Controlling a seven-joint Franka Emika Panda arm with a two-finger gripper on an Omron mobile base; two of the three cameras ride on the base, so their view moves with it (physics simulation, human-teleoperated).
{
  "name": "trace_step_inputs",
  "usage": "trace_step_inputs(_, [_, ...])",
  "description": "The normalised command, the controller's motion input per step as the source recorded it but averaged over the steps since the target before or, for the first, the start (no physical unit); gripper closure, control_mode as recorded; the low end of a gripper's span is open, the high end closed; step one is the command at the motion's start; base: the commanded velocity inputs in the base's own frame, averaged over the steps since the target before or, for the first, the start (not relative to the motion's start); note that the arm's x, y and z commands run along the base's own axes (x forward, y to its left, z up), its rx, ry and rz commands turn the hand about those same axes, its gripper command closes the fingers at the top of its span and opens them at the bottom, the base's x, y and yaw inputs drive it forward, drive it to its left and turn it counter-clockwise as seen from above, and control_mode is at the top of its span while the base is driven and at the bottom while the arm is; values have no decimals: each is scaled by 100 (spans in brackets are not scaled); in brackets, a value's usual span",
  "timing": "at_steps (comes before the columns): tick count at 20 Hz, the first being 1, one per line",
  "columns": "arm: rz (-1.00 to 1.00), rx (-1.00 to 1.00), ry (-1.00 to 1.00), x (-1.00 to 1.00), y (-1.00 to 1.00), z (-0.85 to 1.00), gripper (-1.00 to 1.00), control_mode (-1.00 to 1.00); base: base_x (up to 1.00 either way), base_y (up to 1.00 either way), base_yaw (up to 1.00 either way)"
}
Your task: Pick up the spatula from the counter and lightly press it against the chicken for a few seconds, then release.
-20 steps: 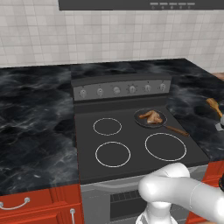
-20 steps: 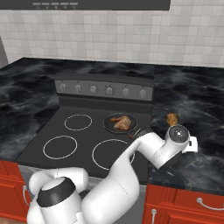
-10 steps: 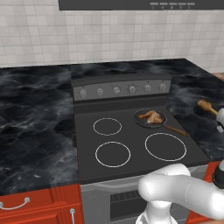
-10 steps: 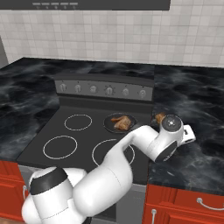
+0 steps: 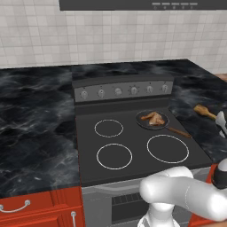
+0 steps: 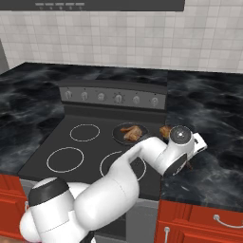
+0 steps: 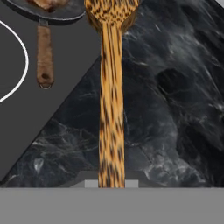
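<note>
Left base view puts the gripper (image 5: pixel 221 125) at your far right edge, over the black counter (image 5: pixel 40 119) beside the stove (image 5: pixel 133 170). The wooden spatula (image 5: pixel 204 110) sticks out of it toward the pan (image 5: pixel 138 119), where the chicken (image 5: pixel 153 117) lies; blade and pan are apart. Right base view has the white hand hunched over the stove's right edge, and you see the spatula's brown blade (image 6: pixel 165 131) just beside the pan (image 6: pixel 117 135) and the chicken (image 6: pixel 130 133), not on them. Hand view gives you the grip: the fingers are drawn in tight on the handle, and the spatula (image 7: pixel 111 96) runs straight up from between them over the counter, its blade next to the pan's rim (image 7: pixel 65 17).
</note>
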Motion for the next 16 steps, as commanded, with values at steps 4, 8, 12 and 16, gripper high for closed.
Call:
trace_step_inputs(4, [8, 0, 0, 14, 0, 10, 100, -100, 0, 0, 0])
trace_step_inputs(8, [11, -1, 1, 14, 0, 34, 100, -100, 0, 0, 0])
trace_step_inputs(12, [13, -2, 3, 19, 1, 32, 100, -100, 0, 0, 0])
trace_step_inputs(16, [9, -1, 4, 16, 19, 9, 100, -100, 0, 0, 0])
